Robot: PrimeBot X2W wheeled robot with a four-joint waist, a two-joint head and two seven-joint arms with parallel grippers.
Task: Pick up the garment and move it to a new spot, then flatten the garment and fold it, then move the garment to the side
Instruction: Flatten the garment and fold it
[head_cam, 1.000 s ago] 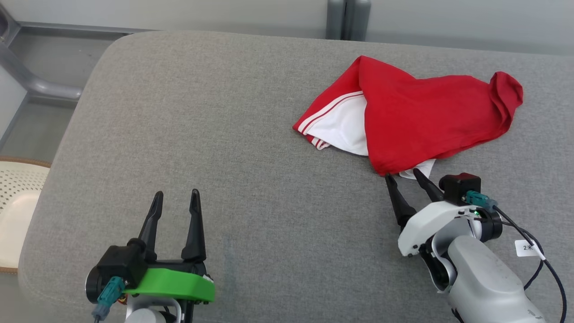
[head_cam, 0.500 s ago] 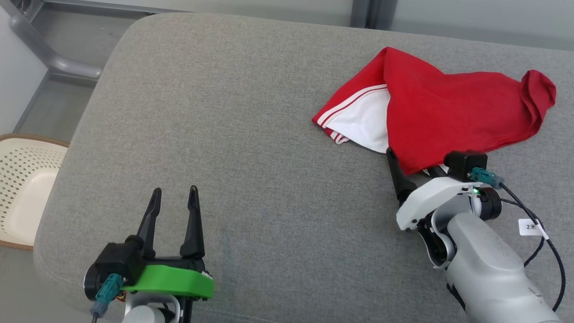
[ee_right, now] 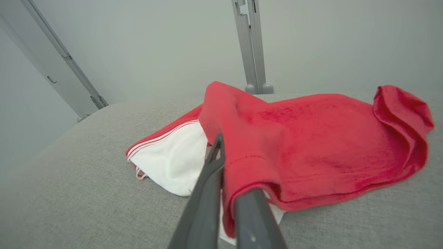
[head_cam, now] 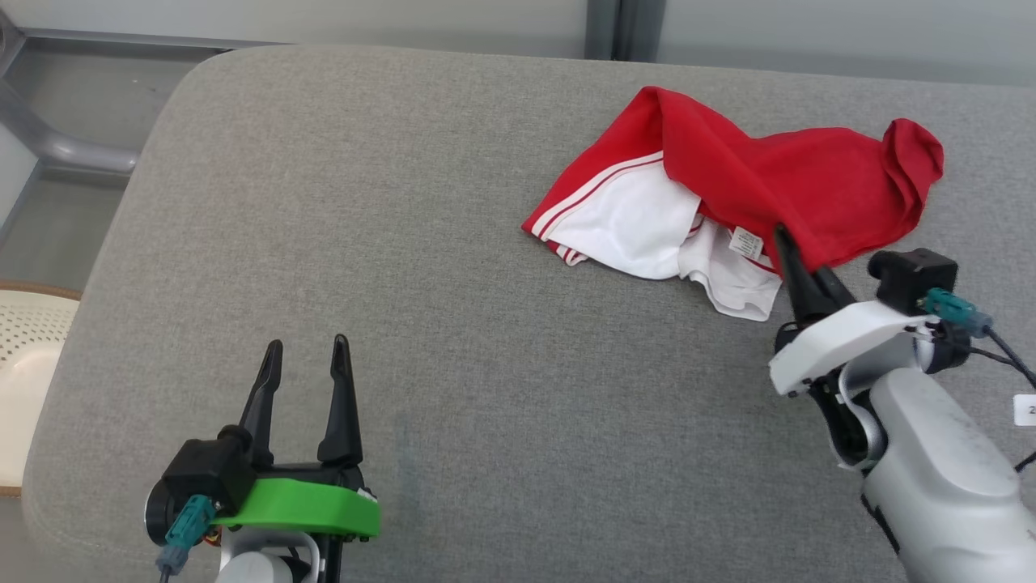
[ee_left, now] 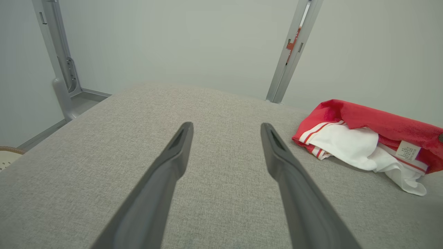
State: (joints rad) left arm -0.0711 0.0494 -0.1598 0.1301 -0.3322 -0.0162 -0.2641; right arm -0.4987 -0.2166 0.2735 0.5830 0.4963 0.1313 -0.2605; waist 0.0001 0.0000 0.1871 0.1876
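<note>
**Fingers (ee_right: 207,193) of the right gripper (head_cam: 797,257) clamped on the garment's red hem**

The two dark fingers of the right gripper stand together at the centre right of the head view, with the lower hem of the red garment (head_cam: 817,182) pinched between them. In the right wrist view the red cloth folds over the right-hand finger and hides its tip, while the left-hand finger's tip shows against the fabric.

The garment lies crumpled in the upper right of the head view on the grey cushion (head_cam: 453,243). Its red layer rises toward the grip. Below and left of that, a white layer with red stripes along its edge lies flat on the cushion. A small white label (head_cam: 745,242) shows just beside the visible fingertip.

The left gripper (head_cam: 307,342) hovers at the lower left of the head view, its fingers apart with nothing between them, well apart from the garment.

A cream perforated basket (head_cam: 24,356) sits at the left edge beyond the cushion. A grey metal frame (head_cam: 57,150) runs across the upper left corner.
</note>
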